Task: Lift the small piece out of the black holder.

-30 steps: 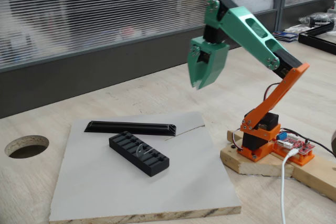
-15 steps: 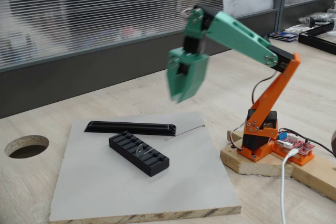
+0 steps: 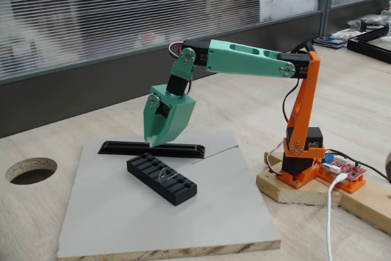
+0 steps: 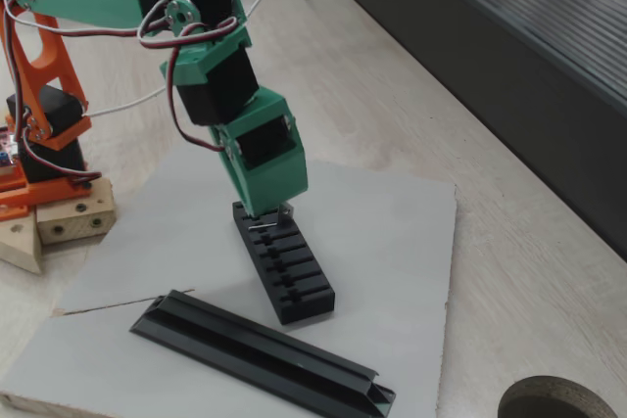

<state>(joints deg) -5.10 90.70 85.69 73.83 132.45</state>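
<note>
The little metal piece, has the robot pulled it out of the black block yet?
Not yet. The small metal piece sits in a slot of the black holder, on the grey board. In hand: the green gripper hangs just above the holder's end. It is shut. Left: grip the piece and lift.

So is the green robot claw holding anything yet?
No, nothing is held. The end effector hangs above the black holder, and the small piece sits in a slot of it.
</note>
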